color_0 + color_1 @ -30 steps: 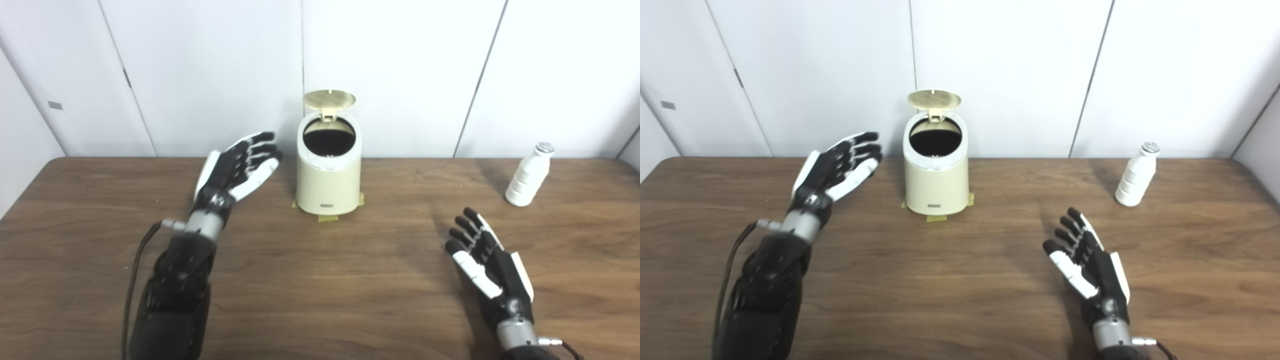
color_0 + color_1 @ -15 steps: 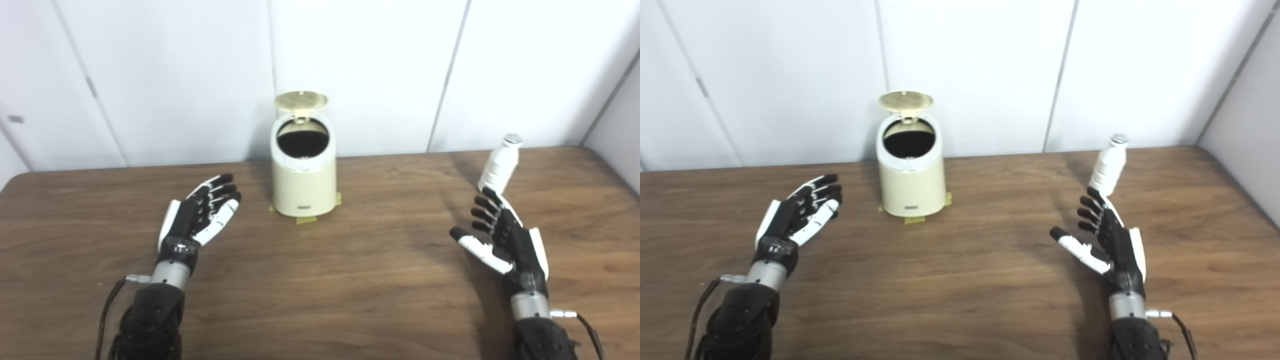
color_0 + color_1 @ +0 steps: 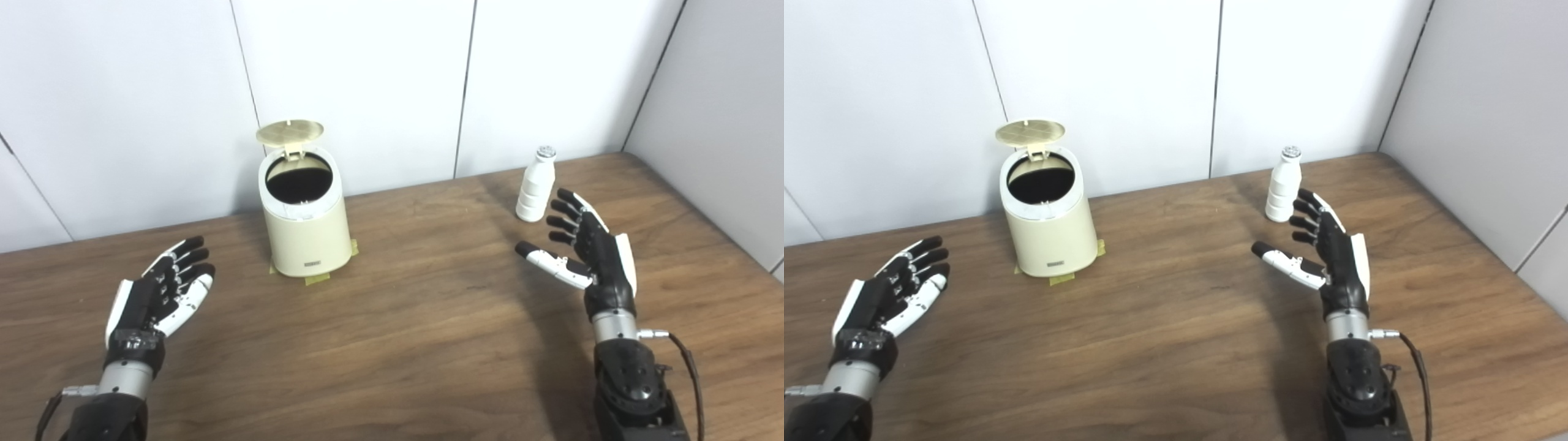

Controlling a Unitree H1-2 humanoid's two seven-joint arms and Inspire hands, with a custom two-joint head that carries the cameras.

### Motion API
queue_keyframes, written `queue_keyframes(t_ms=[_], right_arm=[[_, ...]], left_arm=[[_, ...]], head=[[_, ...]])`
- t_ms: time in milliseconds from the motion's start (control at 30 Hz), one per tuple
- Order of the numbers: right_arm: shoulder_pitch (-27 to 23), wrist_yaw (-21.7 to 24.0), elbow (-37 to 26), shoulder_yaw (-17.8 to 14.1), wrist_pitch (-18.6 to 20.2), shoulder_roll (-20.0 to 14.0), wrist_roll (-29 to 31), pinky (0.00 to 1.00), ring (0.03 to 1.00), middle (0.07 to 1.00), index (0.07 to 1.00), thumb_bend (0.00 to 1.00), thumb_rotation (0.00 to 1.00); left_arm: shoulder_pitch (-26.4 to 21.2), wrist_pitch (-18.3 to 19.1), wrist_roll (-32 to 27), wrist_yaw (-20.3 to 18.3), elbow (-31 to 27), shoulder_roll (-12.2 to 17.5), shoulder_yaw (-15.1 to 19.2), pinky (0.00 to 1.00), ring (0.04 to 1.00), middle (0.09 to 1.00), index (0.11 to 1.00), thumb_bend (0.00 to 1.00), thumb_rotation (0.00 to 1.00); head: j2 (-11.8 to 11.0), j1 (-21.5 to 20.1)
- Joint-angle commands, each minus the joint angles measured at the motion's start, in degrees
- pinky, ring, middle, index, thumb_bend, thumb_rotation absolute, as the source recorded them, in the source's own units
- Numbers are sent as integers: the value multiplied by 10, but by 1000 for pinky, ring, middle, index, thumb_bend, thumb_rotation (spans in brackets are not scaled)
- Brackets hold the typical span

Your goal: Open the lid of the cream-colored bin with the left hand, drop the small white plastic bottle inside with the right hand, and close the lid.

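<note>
The cream-colored bin (image 3: 305, 229) stands near the back wall on the wooden table (image 3: 404, 331), its round lid (image 3: 290, 131) tipped up and the dark inside showing. A small white plastic bottle (image 3: 536, 185) stands upright at the back right. My right hand (image 3: 585, 250) is open, fingers spread, just in front of and slightly right of the bottle, not touching it. My left hand (image 3: 158, 295) is open and empty, low at the front left, well away from the bin.
Yellow tape strips (image 3: 317, 278) mark the bin's base. White wall panels close the back, and a grey side wall (image 3: 723, 122) runs along the table's right edge. A cable (image 3: 692, 373) trails from my right wrist.
The camera has swung right, shifting the whole scene left. My left hand has drawn back from the bin toward the front left. My right hand has advanced to the bottle.
</note>
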Motion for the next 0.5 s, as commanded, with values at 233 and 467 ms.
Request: queue_keyframes(t_ms=[233, 467], right_arm=[[-58, -23, -9, -18, 29, -45, -42, 711, 803, 834, 841, 804, 197], [-94, -30, 40, -13, 33, -83, -74, 737, 849, 880, 876, 802, 176]], left_arm=[[-11, -5, -7, -1, -17, 13, 2, 778, 807, 823, 865, 287, 147], [-6, 11, 14, 1, -28, 23, -11, 862, 805, 811, 852, 303, 214]], head=[[6, -1], [8, 3]])
